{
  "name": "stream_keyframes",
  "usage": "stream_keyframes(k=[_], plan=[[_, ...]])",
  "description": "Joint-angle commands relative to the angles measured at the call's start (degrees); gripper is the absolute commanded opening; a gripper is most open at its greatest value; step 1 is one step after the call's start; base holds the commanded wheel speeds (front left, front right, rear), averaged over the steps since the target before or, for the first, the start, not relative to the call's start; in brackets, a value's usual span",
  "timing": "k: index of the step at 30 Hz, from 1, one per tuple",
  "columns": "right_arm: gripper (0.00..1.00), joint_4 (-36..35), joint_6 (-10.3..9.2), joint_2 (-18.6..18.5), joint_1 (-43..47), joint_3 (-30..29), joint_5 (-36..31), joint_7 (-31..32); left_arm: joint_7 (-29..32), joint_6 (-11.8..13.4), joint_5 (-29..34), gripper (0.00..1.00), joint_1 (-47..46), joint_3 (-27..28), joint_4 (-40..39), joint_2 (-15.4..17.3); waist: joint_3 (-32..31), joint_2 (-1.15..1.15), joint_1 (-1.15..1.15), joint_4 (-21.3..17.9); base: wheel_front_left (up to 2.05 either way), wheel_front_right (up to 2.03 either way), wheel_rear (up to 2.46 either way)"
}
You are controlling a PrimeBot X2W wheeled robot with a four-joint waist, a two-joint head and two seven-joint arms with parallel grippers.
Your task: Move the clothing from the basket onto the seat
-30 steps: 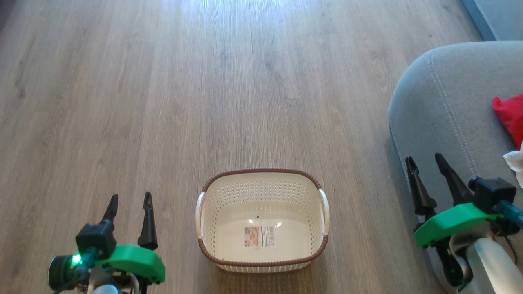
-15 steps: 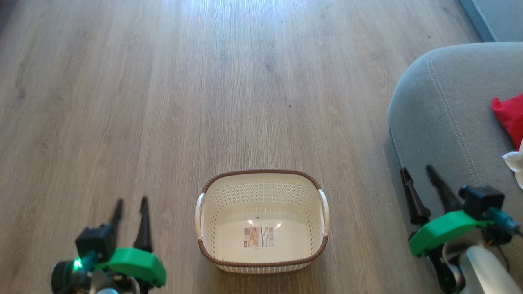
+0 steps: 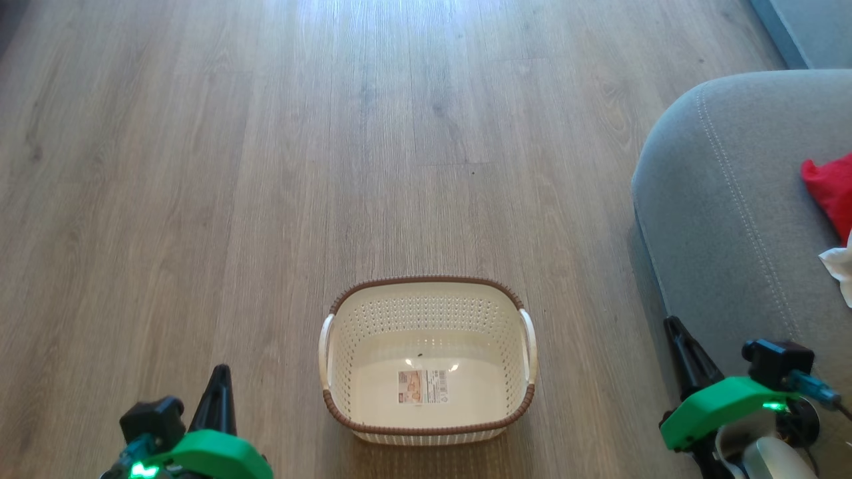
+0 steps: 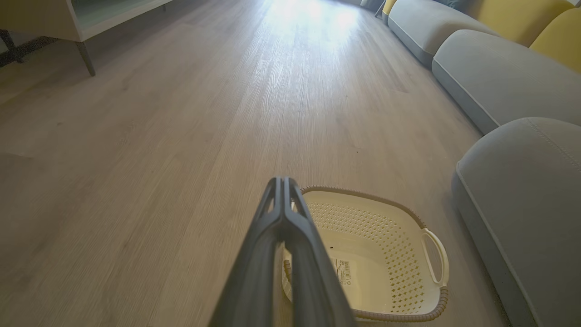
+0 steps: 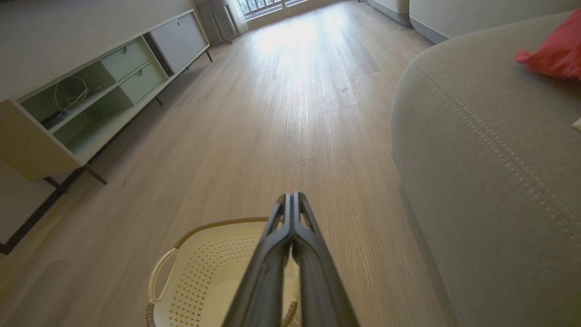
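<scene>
The cream basket [image 3: 426,306] with a brown rim stands on the wood floor, holding nothing but a label on its bottom; it also appears in the left wrist view [image 4: 408,272] and right wrist view [image 5: 199,272]. The red clothing [image 3: 832,189] with a white bit lies on the grey seat [image 3: 725,199] at the right, also seen as clothing [image 5: 553,50] on the seat [image 5: 490,159]. My left gripper [image 3: 219,372] is shut and empty, left of the basket. My right gripper [image 3: 673,326] is shut and empty, by the seat's front edge.
Bare wood floor [image 3: 333,133] stretches ahead of the basket. A low white cabinet [image 5: 91,91] on dark legs runs along one wall. More grey and yellow sofa cushions [image 4: 476,68] line the other side.
Both grippers have gone from open to shut, with nothing between the fingers. Both have drawn back toward the bottom of the head view. The basket and clothing have not moved.
</scene>
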Motion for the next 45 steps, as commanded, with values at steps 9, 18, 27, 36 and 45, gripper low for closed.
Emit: stream_keyframes(k=[9, 18, 27, 36, 45], plan=[[0.00, -2.9, 0.00, 0.2, -2.5, -1.7, 5.4, 1.6, 1.4, -1.0, -6.3, 0.00, -3.1, 1.2, -2.2, 0.2, 0.0, 0.00, 0.00, 0.1, 0.00, 0.00, 0.00], [0.00, -3.8, 0.00, 0.9, -2.4, -2.7, 10.4, 3.1, 2.9, -1.7, -12.1, 0.00, -3.6, 1.8, -2.3, 0.3, 0.0, 0.00, 0.00, 0.2, 0.00, 0.00, 0.00], [0.00, -4.7, 0.00, 1.6, -2.3, -3.8, 15.3, 4.6, 4.3, -2.4, -18.0, 0.00, -4.1, 2.4, -2.5, 0.3, 0.1, 0.00, 0.00, 0.3, 0.00, 0.00, 0.00], [0.00, -5.6, 0.00, 2.3, -2.2, -4.8, 20.3, 6.2, 5.8, -3.1, -23.9, 0.00, -4.7, 3.0, -2.7, 0.3, 0.1, 0.00, 0.00, 0.4, 0.00, 0.00, 0.00], [0.00, -6.4, 0.00, 2.9, -2.1, -5.7, 24.7, 7.5, 7.2, -3.7, -29.2, 0.00, -5.1, 3.5, -2.8, 0.4, 0.1, 0.00, 0.00, 0.5, 0.00, 0.00, 0.00]])
